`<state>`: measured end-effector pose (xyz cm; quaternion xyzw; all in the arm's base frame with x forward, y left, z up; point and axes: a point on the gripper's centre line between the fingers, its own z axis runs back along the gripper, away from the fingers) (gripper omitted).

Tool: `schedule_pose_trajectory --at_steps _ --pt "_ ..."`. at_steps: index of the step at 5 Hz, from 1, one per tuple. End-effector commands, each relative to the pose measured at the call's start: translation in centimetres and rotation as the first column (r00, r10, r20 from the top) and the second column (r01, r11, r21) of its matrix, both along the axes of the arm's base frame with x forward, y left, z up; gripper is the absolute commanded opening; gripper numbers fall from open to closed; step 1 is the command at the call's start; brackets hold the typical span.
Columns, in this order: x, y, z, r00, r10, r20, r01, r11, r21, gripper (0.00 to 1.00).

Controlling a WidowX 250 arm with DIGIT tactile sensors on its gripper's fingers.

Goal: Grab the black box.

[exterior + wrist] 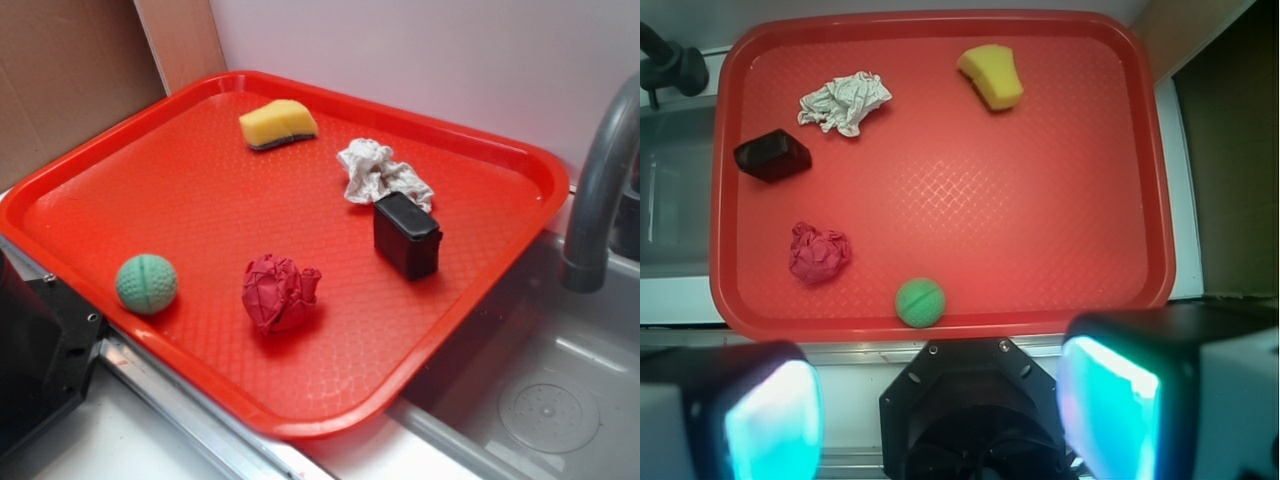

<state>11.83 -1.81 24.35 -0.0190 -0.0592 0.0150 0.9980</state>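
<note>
The black box (406,236) stands upright on the right part of the red tray (200,200), just in front of a crumpled white cloth (380,175). From the wrist view the black box (772,156) sits at the tray's (990,200) left side, far from me. My gripper (940,420) hovers high above the robot base, outside the tray's near edge. It is open, its cyan-lit pads (775,425) wide apart with nothing between them. The exterior view does not show the gripper.
Also on the tray are a green ball (146,283) near the front rim, a crumpled red wad (279,292), and a yellow sponge (278,124) at the back. The black robot base (40,350) sits front left. A grey faucet (600,180) and sink (540,380) lie right.
</note>
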Motion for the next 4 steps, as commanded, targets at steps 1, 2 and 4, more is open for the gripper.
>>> schedule_pose_trajectory --at_steps 1,2,4 --pt "0.0 0.0 0.0 1.000 0.000 0.000 0.000 1.000 0.000 1.00" --pt "4.0 -3.1 -3.0 0.986 0.153 0.067 -0.154 0.988 0.018 1.00" --pt "10.0 -9.9 -8.7 0.817 0.554 0.157 -0.570 0.817 0.086 1.00"
